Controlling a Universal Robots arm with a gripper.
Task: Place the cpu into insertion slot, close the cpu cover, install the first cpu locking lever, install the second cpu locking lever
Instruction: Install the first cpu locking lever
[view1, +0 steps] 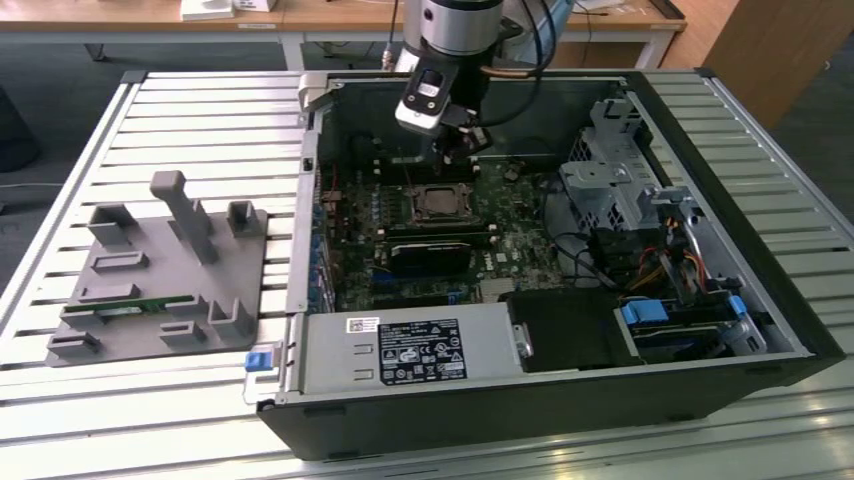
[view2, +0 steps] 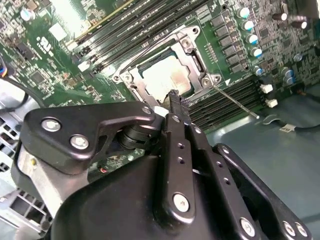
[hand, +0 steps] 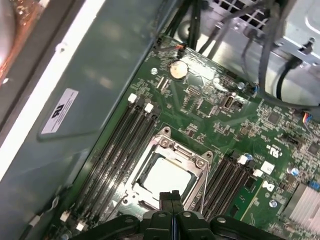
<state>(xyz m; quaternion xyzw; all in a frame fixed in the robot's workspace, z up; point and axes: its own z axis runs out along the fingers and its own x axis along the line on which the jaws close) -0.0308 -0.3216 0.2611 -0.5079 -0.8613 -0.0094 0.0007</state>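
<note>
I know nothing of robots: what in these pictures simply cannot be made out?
- First wrist view: the cpu cover's near edge, hidden behind the gripper.
- Second wrist view: whether the gripper touches the cover; its own body blocks the spot.
- Exterior view: how the cpu sits; too small.

The cpu (hand: 167, 177) lies in the insertion slot (hand: 165, 143)
</note>
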